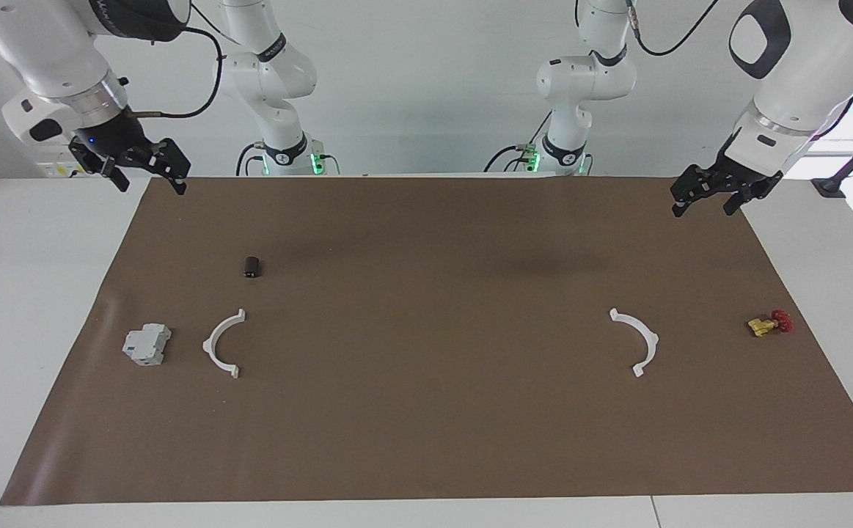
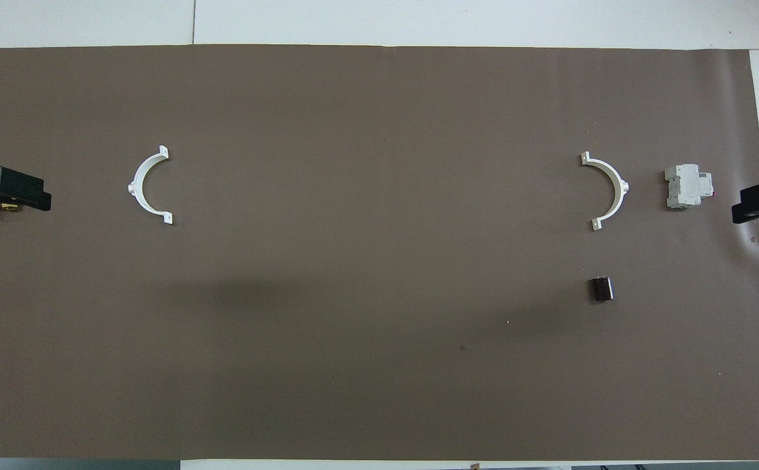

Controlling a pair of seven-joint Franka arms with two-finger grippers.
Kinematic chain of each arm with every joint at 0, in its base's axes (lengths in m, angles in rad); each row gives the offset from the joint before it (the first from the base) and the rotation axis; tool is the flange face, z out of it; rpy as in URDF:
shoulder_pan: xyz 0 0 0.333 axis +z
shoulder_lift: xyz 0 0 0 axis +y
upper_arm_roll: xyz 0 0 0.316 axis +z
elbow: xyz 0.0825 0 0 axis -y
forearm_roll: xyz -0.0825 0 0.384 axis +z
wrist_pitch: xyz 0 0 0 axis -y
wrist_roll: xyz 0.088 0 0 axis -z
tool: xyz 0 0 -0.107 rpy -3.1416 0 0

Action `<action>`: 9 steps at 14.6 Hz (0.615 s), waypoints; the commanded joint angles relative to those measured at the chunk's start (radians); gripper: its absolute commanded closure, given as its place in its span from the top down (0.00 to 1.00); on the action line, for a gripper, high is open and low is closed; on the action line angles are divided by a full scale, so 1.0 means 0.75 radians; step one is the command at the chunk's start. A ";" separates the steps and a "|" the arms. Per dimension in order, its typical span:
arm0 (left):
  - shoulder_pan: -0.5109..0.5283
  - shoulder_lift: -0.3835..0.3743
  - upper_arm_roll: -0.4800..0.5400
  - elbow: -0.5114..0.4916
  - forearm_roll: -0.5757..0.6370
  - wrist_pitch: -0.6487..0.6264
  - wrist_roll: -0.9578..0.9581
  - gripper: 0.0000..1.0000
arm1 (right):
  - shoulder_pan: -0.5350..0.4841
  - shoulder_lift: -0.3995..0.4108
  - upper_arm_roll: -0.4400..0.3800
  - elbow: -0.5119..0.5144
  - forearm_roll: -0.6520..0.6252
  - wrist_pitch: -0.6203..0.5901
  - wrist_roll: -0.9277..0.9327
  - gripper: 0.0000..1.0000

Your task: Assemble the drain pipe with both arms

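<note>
A white table (image 1: 30, 308) fills both views, and a big brown paper sheet (image 1: 426, 411) covers most of it.

The two white arms come next in size. In the facing view the right arm (image 1: 52, 66) comes down in the upper left of the frame, and the right gripper (image 1: 149, 180) hangs in the air over the sheet's upper left corner, fingers spread apart and holding nothing. The left arm (image 1: 793, 81) comes down in the upper right of the frame, and the left gripper (image 1: 706, 205) hangs over the sheet's upper right corner, likewise released and empty. In the overhead view only dark parts of the grippers show at the two side edges of the frame.

The drain pipe lies in two separate white half rings (far apart, not joined). One half ring (image 1: 224, 343) lies in the lower left part of the facing view; the other half ring (image 1: 639, 341) lies in the lower right part. Both lie flat on the sheet, their open sides turned toward the middle of the frame.

A grey box (image 1: 147, 344) sits just left of the first half ring in the facing view. A brass valve with a red handle (image 1: 769, 323) sits at the right, well apart from the second half ring. A small dark cylinder (image 1: 251, 267) lies above the first half ring in the facing view.
</note>
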 commanded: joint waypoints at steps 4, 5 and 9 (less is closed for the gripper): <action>0.011 -0.032 -0.002 -0.030 -0.001 0.009 0.019 1.00 | -0.007 -0.012 0.001 -0.008 0.021 0.012 -0.014 1.00; 0.011 -0.032 -0.002 -0.030 -0.003 0.009 0.019 1.00 | -0.007 -0.010 0.003 -0.006 0.021 0.014 -0.028 1.00; 0.011 -0.032 -0.002 -0.033 -0.003 0.009 0.019 1.00 | -0.021 -0.018 0.001 -0.047 0.062 0.062 -0.177 1.00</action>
